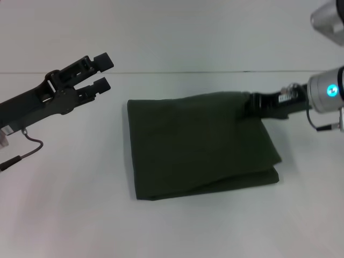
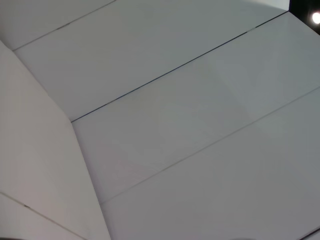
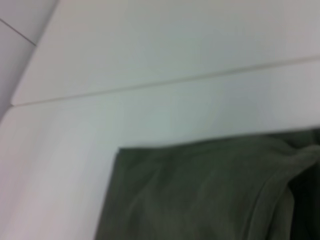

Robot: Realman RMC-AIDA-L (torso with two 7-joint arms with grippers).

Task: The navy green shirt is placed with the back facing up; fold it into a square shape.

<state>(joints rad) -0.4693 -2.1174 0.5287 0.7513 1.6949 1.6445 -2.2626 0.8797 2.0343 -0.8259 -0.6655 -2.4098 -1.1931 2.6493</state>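
Note:
The navy green shirt lies folded into a rough square on the white table, plain side up. My right gripper is at the shirt's far right corner, shut on the top layer, which is drawn up a little towards it. The right wrist view shows the olive cloth close up, with a folded edge beside it. My left gripper is open and empty, raised above the table to the left of the shirt and apart from it. The left wrist view shows white wall panels and a light.
The white table reaches all round the shirt. A thin seam runs across the table behind the shirt. A cable hangs under my left arm.

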